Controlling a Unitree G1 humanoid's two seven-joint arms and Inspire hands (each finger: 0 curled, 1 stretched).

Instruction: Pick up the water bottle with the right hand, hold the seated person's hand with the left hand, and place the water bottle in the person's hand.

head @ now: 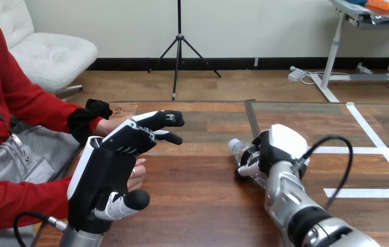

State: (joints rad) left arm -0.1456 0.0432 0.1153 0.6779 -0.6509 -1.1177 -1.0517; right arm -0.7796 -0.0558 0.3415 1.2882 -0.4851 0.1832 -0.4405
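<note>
Clear plastic water bottle (235, 146) lies on the wooden worktop (197, 206) at 3 o'clock, its cap toward 10 o'clock. The right hand (280, 146) curls round its body. A sound lift calls for a firm wrap before rising. At 8 o'clock the left hand (105, 170), fingers straight and thumb spread, stands over the person's hand (140, 172); contact cannot be told.

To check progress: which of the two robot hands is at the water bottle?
The right hand, fingers curled on the water bottle lying on the table. The left hand is open, near the person's hand.
</note>
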